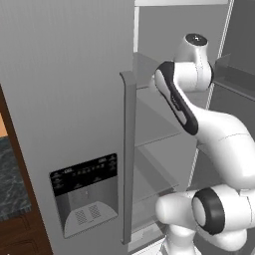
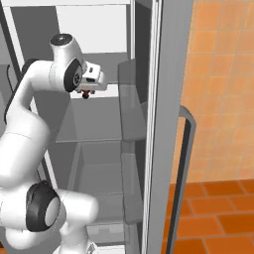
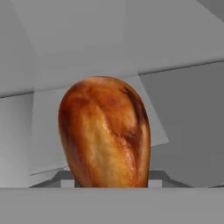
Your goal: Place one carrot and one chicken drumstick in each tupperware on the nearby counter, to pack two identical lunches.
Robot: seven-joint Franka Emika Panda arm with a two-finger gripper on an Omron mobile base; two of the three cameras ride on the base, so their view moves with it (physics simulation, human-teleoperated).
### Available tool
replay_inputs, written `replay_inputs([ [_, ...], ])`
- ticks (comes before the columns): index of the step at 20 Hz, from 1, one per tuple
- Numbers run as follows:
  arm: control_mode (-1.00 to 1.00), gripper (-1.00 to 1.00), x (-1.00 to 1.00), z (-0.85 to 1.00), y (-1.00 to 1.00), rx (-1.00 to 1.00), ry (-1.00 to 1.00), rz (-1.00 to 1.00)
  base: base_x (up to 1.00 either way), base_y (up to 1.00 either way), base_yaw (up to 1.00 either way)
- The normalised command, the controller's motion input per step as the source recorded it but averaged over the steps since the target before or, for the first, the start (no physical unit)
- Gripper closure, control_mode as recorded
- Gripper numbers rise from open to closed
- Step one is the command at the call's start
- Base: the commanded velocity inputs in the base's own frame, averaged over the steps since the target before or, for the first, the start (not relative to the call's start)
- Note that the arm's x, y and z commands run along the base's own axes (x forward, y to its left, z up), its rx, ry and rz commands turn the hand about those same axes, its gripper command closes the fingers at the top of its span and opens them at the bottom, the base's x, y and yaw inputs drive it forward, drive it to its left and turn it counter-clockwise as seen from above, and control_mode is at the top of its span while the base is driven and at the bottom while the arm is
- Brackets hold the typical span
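The open fridge (image 2: 99, 149) is presenting grey shelves (image 2: 87, 126) stacked one above another, and the shelf surfaces in sight are showing nothing resting on them. Bins on the inner door (image 2: 131, 119) are sitting just beside the shelves. A strip of black marbled counter (image 1: 12, 179) is showing left of the fridge.

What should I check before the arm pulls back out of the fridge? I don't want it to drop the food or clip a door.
1. Drumstick between the gripper fingers: ok, it sits right at the fingertips in the hand view.
2. Firm grip: cannot tell, the contact is hidden.
3. Drumstick lifted off the shelf: ok, the gripper hangs above it.
4. Fridge door open: ok, right door stands open and left door is shut.
5. Carrot: cannot tell.
6. Containers on the counter: cannot tell.
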Motion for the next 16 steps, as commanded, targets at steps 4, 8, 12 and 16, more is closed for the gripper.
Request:
replay_inputs([
  [4,-1.0,1.0,-0.93,-0.64,0.01,0.0,0.15,0.0,0.0,0.0,0.0],
  [8,-1.0,1.0,-0.99,-0.97,0.0,0.0,0.0,0.0,0.0,0.0,0.0],
  [12,-1.0,1.0,-0.81,-0.77,0.0,0.0,0.1,0.0,0.0,0.0,0.0],
  [16,-1.0,1.0,-0.6,-0.6,0.01,0.0,0.27,0.0,0.0,0.0,0.0],
])
